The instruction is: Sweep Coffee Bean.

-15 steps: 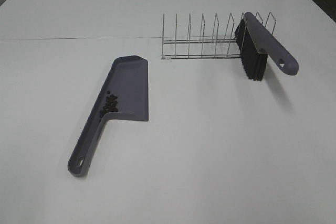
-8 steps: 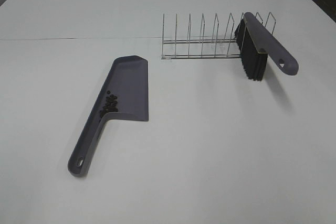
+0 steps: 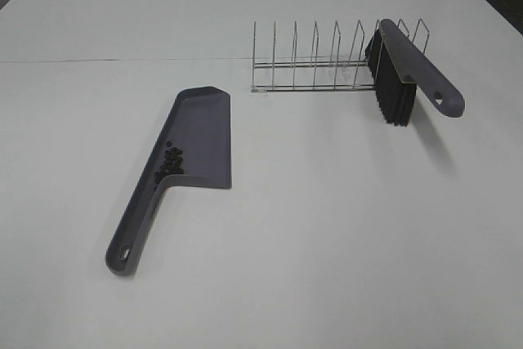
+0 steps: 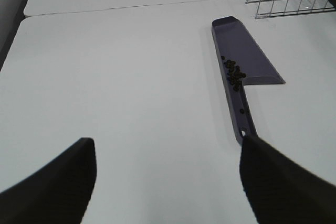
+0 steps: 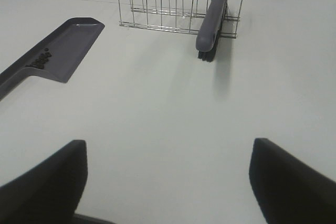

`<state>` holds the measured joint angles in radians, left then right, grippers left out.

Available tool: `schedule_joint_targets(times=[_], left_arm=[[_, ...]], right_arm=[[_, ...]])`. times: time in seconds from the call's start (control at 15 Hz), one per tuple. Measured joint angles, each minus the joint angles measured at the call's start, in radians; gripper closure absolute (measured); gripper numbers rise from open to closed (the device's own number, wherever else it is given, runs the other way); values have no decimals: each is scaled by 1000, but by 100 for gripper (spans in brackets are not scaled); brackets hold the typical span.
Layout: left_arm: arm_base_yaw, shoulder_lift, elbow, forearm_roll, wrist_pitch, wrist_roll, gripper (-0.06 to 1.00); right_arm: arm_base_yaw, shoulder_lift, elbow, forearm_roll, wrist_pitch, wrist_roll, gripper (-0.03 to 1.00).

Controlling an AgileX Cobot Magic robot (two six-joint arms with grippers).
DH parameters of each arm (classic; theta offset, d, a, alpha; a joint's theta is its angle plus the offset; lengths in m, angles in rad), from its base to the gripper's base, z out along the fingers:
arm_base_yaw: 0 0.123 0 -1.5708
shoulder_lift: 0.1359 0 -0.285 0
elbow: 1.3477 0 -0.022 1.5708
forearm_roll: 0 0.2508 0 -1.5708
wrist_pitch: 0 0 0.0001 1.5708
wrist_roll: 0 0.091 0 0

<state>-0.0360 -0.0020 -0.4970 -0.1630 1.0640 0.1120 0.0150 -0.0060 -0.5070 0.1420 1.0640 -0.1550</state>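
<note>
A grey dustpan (image 3: pixel 196 132) lies on the white table, its handle toward the front left. The coffee beans (image 3: pixel 171 163) sit in a cluster inside it, by the wall where pan meets handle. They also show in the left wrist view (image 4: pixel 234 73) and the right wrist view (image 5: pixel 40 60). A grey brush with black bristles (image 3: pixel 404 71) rests in the wire rack (image 3: pixel 315 63). Neither gripper shows in the exterior view. My left gripper (image 4: pixel 168 179) is open and empty, well back from the dustpan (image 4: pixel 247 61). My right gripper (image 5: pixel 168 177) is open and empty, well back from the brush (image 5: pixel 211 19).
The wire rack (image 5: pixel 168 6) stands at the back right of the table with several empty slots. A seam in the table top (image 3: pixel 122 60) runs across behind the dustpan. The table's dark edge shows in the left wrist view (image 4: pixel 13 19).
</note>
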Motion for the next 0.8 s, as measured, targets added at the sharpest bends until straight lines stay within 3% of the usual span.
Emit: schedule_joint_targets(times=[0.8], left_arm=[[0, 0, 0, 0, 0, 0, 25]], right_arm=[[0, 0, 0, 0, 0, 0, 25]])
